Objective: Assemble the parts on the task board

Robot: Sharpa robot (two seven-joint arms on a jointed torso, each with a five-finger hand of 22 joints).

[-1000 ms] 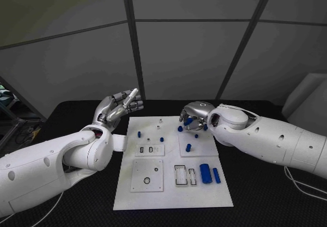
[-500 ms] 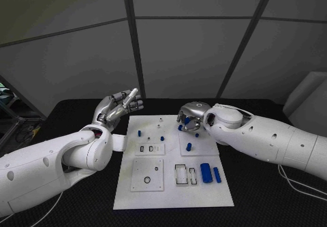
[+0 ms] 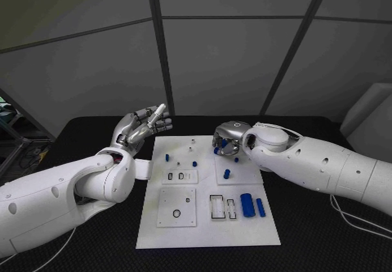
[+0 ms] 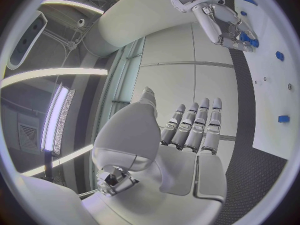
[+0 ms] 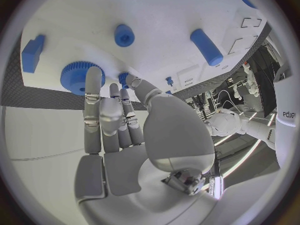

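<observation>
The white task board (image 3: 245,232) lies in the middle of the black table. My right hand (image 3: 231,139) hovers low over its far right part. In the right wrist view the right hand (image 5: 125,130) stretches its fingers to a blue gear (image 5: 75,77), and the thumb and fingers close round a small blue part (image 5: 123,78). The gear (image 3: 216,151) sits just left of that hand. My left hand (image 3: 143,127) is raised beyond the board's far left corner, fingers straight and apart, holding nothing; the left wrist view shows the left hand (image 4: 181,135) the same way.
On the board near my right hand lie a blue block (image 5: 32,52), a blue ring (image 5: 124,35) and a long blue cylinder (image 5: 206,46). A thick blue cylinder (image 3: 246,204) and a thin one (image 3: 259,208) lie near the front right, beside white rectangular slots (image 3: 216,208).
My right hand has edged slightly left over the far right of the board. My left hand has stayed where it was.
</observation>
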